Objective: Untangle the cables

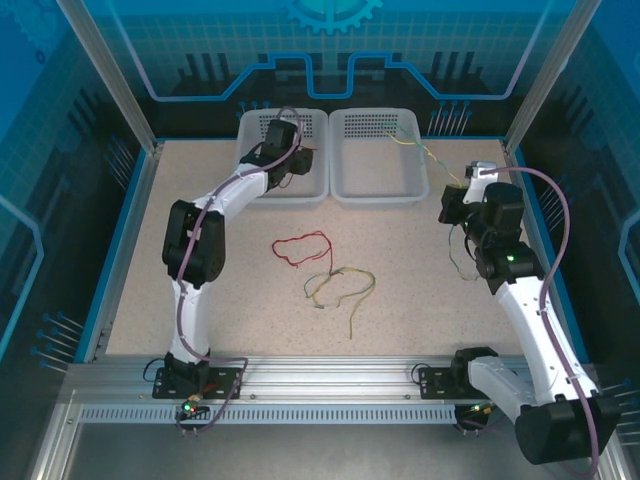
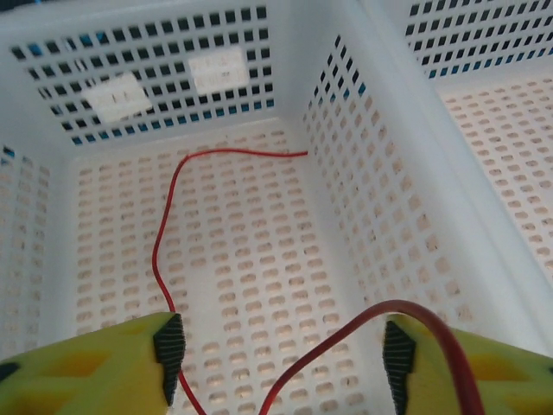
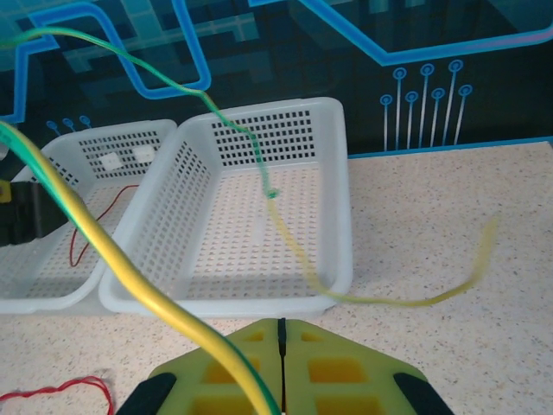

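A red cable (image 2: 164, 233) lies in the left white basket (image 2: 371, 173). My left gripper (image 2: 283, 346) hovers open over it, and a loop of red wire runs beside its right finger (image 2: 399, 359). From above, that gripper (image 1: 283, 138) sits inside the left basket (image 1: 315, 125). My right gripper (image 3: 280, 324) is shut, with a yellow-green cable (image 3: 112, 251) running across it. The cable's far part (image 3: 298, 255) drapes over the right basket (image 3: 341, 173). In the top view the right gripper (image 1: 452, 205) stands right of that basket (image 1: 380, 192). Another red cable (image 1: 300, 247) and a yellow-green cable (image 1: 340, 285) lie mid-table.
The two baskets stand side by side at the back of the speckled table (image 1: 150, 290). A blue rim (image 1: 118, 250) borders the table and glass walls enclose it. A loose length of yellow-green wire (image 1: 455, 255) hangs below the right gripper.
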### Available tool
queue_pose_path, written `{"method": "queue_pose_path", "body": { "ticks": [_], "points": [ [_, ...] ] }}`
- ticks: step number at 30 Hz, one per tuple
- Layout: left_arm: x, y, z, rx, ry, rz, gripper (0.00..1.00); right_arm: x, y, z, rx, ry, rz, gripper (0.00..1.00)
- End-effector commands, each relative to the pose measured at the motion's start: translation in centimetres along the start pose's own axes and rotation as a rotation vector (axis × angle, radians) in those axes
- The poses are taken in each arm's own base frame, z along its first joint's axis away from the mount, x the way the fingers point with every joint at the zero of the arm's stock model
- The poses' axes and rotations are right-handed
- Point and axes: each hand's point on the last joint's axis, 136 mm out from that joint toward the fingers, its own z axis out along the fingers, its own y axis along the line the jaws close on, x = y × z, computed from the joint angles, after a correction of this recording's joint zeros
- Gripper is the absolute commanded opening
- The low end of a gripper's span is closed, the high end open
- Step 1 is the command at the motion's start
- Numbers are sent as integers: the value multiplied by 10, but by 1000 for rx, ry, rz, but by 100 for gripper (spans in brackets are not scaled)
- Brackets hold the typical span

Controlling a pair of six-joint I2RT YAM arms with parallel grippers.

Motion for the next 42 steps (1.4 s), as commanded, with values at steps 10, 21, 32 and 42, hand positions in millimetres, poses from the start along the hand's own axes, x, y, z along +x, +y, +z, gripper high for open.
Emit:
{"method": "queue_pose_path", "body": {
  "ticks": [10, 21, 32, 42],
  "points": [
    [-30, 19, -26, -27, 0, 3, 94, -22, 25, -16, -73, -41, -60, 0],
    [0, 18, -20, -4, 179, 162, 94, -19, 31, -15, -79, -29, -72, 0],
    [47, 10, 8, 49, 345, 214, 76, -13, 32, -16, -76, -22, -71, 0],
    [4, 4, -23, 119, 229, 127, 96, -7, 27, -19, -54, -14, -84, 0]
  ]
}}
